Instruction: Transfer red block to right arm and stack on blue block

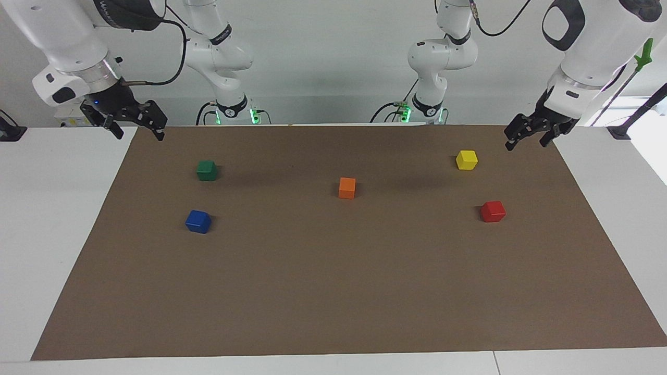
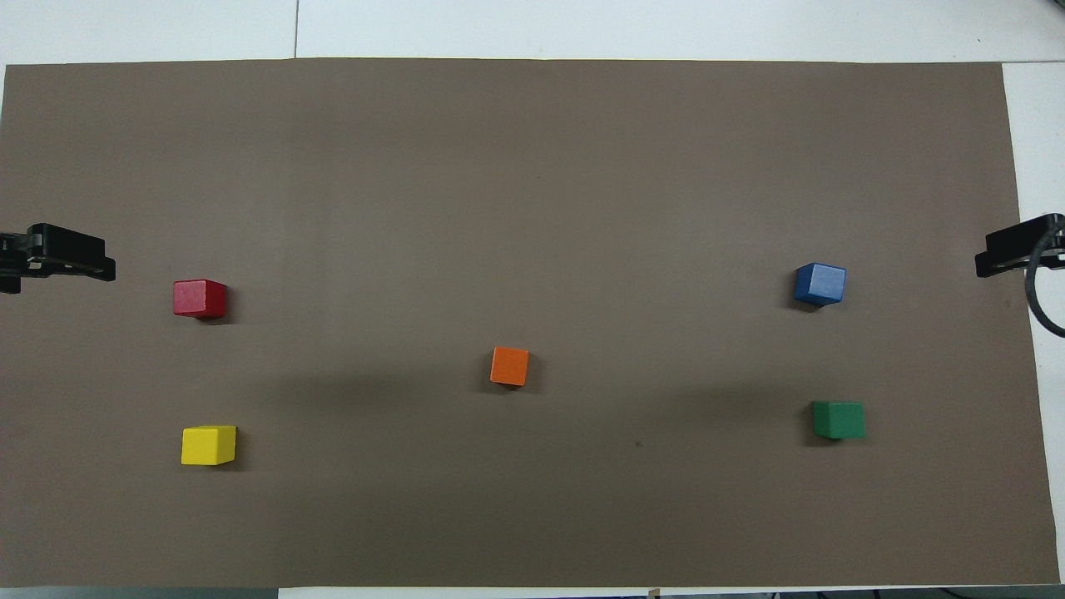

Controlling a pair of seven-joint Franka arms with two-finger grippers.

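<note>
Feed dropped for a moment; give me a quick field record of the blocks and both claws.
red block: on the mat, left arm's end, untouched
blue block: on the mat, right arm's end, nothing on it
left claw: open, raised over the mat's edge beside the red block
right claw: open, raised over the mat's edge, waiting
handover: not yet begun

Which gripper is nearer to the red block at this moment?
Left. The left gripper hangs over the mat's edge at the red block's end; the right gripper is raised at the other end, by the blue block.
</note>
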